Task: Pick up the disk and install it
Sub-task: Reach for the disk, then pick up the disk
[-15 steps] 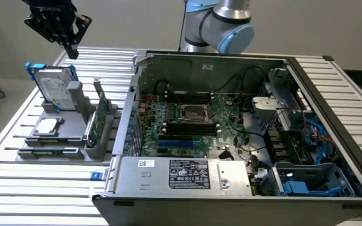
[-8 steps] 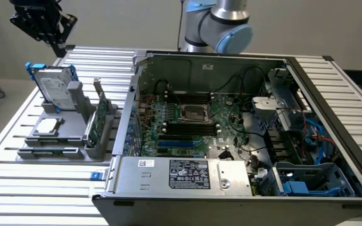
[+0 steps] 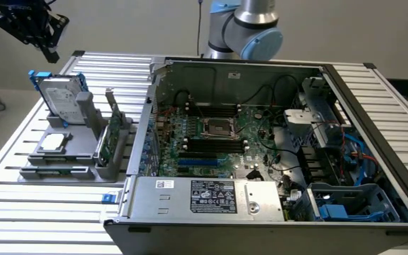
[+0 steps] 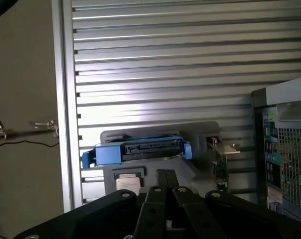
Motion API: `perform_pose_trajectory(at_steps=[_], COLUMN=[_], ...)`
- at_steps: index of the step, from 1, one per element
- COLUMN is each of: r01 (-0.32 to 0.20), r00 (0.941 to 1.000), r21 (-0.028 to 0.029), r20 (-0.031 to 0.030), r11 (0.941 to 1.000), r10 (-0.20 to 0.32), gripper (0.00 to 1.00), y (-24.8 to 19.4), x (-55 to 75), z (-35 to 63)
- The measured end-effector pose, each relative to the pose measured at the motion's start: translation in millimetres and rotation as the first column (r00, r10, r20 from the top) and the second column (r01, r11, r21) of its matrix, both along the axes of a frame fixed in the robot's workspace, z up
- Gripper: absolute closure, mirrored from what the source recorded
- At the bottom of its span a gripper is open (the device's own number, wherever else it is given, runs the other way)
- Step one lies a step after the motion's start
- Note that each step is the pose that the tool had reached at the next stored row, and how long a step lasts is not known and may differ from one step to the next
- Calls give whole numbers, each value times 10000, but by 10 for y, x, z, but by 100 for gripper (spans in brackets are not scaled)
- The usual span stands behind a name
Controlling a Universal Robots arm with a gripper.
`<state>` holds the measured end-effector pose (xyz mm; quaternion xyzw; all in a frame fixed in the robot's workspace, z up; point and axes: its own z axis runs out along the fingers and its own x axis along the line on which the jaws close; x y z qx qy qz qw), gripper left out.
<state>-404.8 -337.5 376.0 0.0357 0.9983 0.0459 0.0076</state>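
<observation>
Gripper (image 3: 49, 53), fingers closed together and holding nothing, hangs above and well apart from the disk (image 3: 57, 98). The disk stands on edge in the grey holder (image 3: 83, 119) on the worktop (image 3: 19, 212), to the exterior view's left of the open computer case (image 3: 232, 71). Risks for you to weigh:
- If you descend with the jaws shut, they would strike the disk's top edge.
- An off-centre grip on its blue carrier could tilt it or drag the holder.
- The green card (image 3: 108, 135) standing just beside it could be clipped.

You cannot make out how the disk seats in the holder, nor, among the cables, which slot is meant to receive it.
</observation>
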Motion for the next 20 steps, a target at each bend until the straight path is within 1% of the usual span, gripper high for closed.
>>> perform_pose_trajectory(at_steps=[1, 3, 5, 9, 10, 11, 20], r01=[0, -2, 0, -34, -46, -61, -72], r00=[10000, 10000, 10000, 10000, 10000, 10000, 10000], r21=[7, 55, 136, 328, 369, 398, 400], r20=[0, 0, -1, 0, 1, -1, -1], r11=[10000, 10000, 9999, 9995, 9993, 9992, 9992], r10=[0, 2, 0, 34, 46, 61, 72], gripper=[89, 89, 89, 89, 89, 89, 89], y=[10, 29, 51, 81, 90, 99, 107], x=[-42, -126, -182, -193, -194, -195, -195], z=[-3, -10, -16, -23, -24, -24, -25])
